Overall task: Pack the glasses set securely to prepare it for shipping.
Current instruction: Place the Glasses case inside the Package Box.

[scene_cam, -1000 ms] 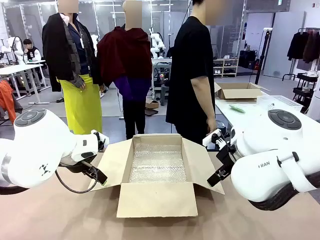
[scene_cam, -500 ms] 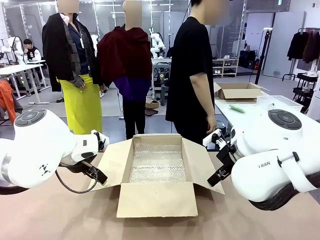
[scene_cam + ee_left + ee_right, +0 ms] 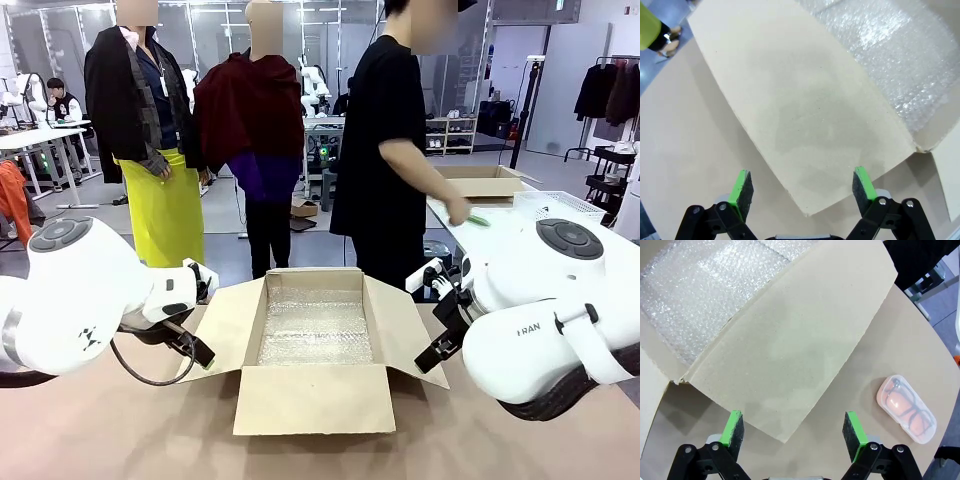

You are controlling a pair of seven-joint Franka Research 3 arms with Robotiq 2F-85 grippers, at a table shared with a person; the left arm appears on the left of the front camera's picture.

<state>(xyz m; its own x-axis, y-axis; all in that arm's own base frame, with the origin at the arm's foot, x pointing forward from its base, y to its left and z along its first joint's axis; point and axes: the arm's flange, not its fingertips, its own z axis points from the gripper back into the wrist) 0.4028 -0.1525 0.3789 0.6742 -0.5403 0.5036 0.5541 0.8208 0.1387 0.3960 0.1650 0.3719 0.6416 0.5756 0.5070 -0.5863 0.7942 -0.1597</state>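
A pink glasses case (image 3: 906, 409) with a see-through top and dark spectacles inside lies flat on the brown table, right of the box's right flap (image 3: 790, 355). My right gripper (image 3: 792, 425) hangs open above that flap's outer edge, holding nothing; it also shows beside the box (image 3: 433, 354). Open and empty too, my left gripper (image 3: 802, 182) hovers over the left flap (image 3: 805, 125), at the box's left side (image 3: 198, 353). The open cardboard box (image 3: 312, 400) stands mid-table, lined with bubble wrap (image 3: 315, 330).
A person in black stands behind the box, one hand (image 3: 459, 210) reaching to a small green item (image 3: 477, 217) on a white side table (image 3: 470, 235) at the right. That table also carries a second cardboard box (image 3: 478, 181) and a white basket (image 3: 556, 204).
The person's arm has swung from their side out to the side table on the right. Both arms and the box have stayed still.
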